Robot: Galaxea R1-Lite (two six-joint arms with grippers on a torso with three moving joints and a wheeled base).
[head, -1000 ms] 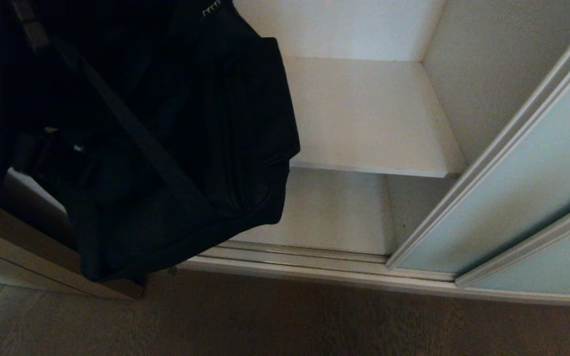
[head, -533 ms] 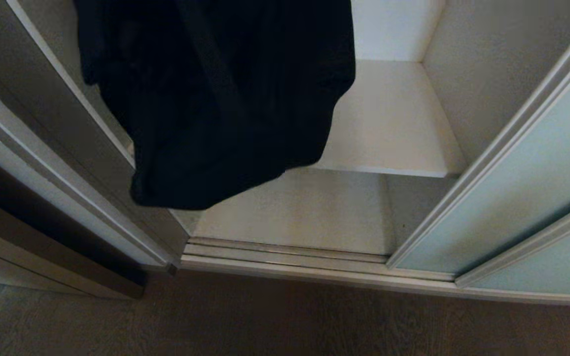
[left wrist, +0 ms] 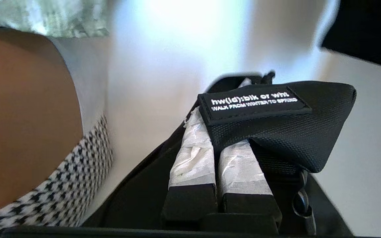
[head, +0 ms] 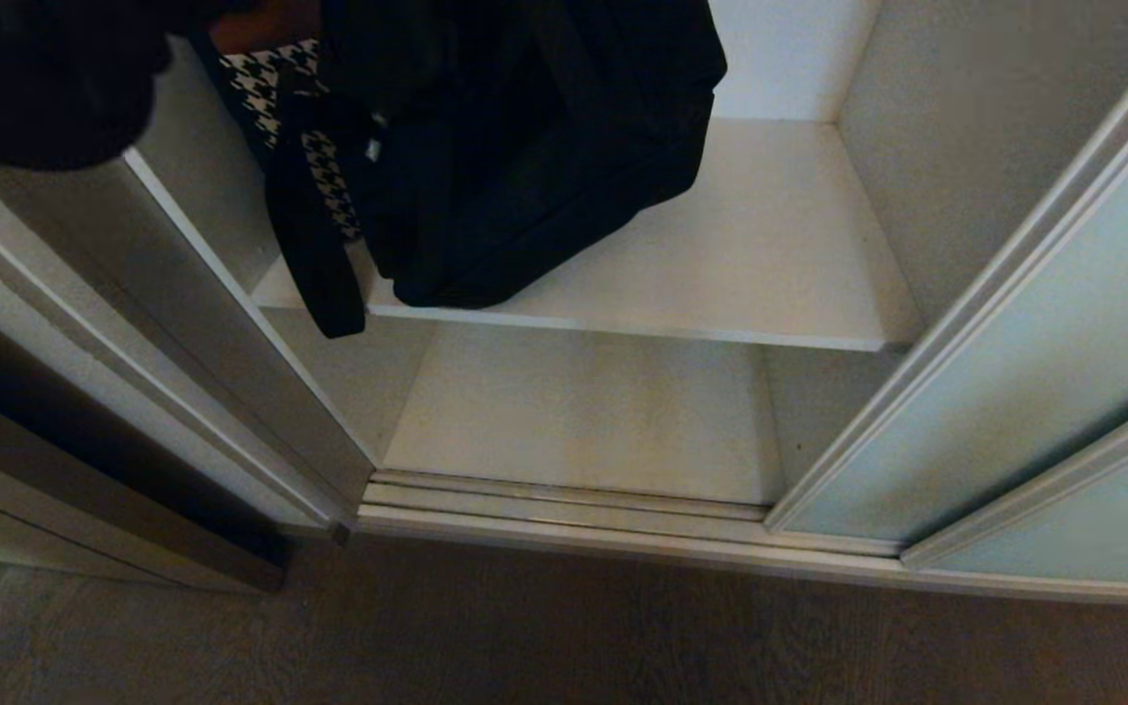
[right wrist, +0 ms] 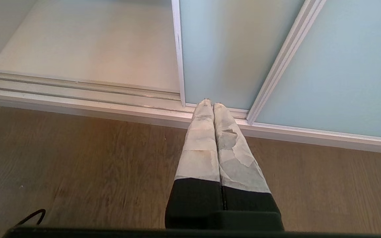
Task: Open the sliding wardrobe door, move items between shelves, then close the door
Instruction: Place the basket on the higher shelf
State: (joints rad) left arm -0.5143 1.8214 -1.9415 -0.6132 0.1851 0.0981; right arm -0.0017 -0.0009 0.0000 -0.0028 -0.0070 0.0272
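My left claw (left wrist: 217, 145), fingers pinched together on the labelled flap of the black bag (head: 535, 157), lowers it onto the upper shelf (head: 770, 264) of the wardrobe; its strap (head: 314, 255) hangs over the shelf's front edge below me. A houndstooth item (left wrist: 61, 195) sits just beside my claw. I should settle the bag well in before letting go. My right claw (right wrist: 214, 109) hangs closed and empty near the slid-open door (right wrist: 230, 49).
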